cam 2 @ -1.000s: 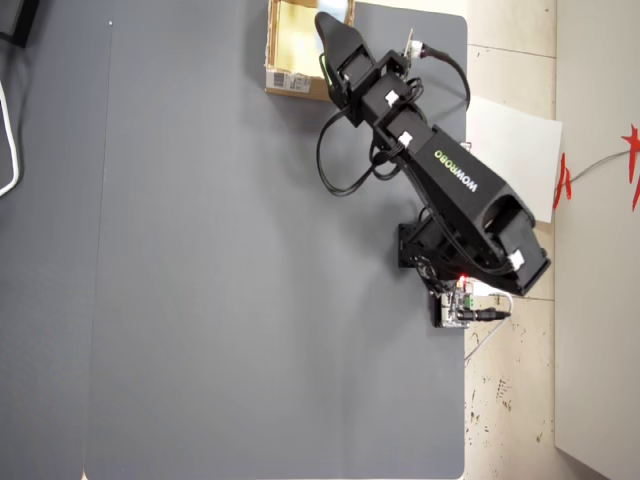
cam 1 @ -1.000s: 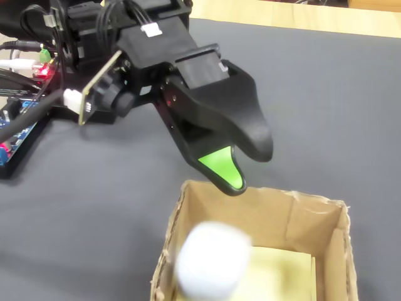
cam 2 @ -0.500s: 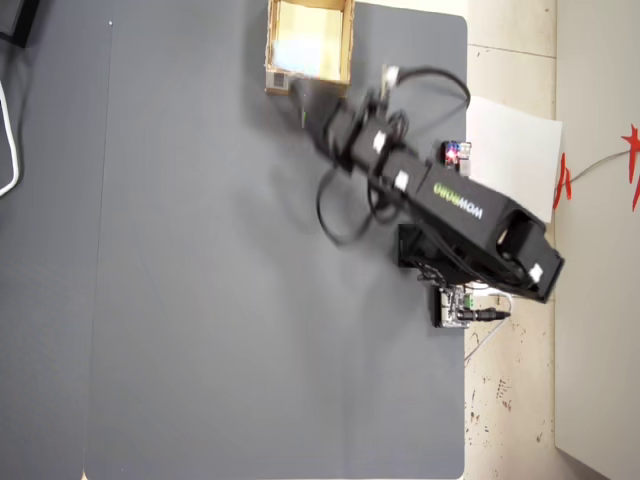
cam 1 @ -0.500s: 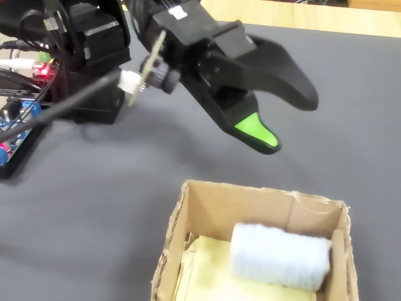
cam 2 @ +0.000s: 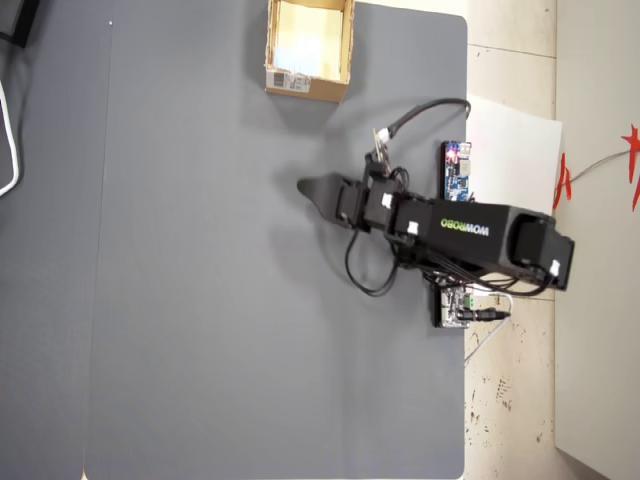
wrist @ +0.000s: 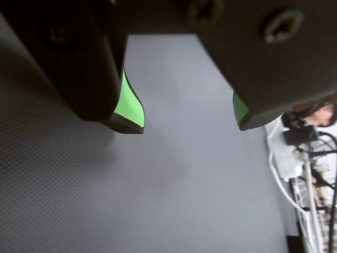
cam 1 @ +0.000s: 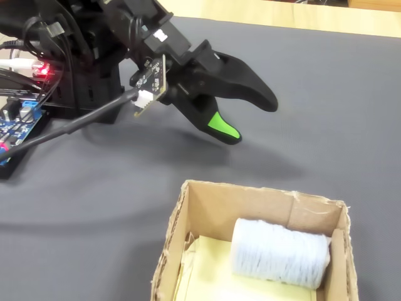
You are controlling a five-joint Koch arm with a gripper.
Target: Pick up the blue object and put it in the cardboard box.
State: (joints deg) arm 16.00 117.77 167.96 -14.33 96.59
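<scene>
I see the pale blue ribbed soft roll (cam 1: 280, 253) lying inside the small brown cardboard box (cam 1: 188, 221) at the counter's far edge; my black tool (wrist: 184, 117), jaws parted and empty, hangs apart from it.

Your overhead view looks straight down from far; your fixed view sits close by the cardboard box (cam 1: 257, 251), both sharing the claw (cam 1: 250, 119).

Bare grey mat (cam 2: 220, 300) all round; cardboard box (cam 2: 309, 48) well apart.
</scene>
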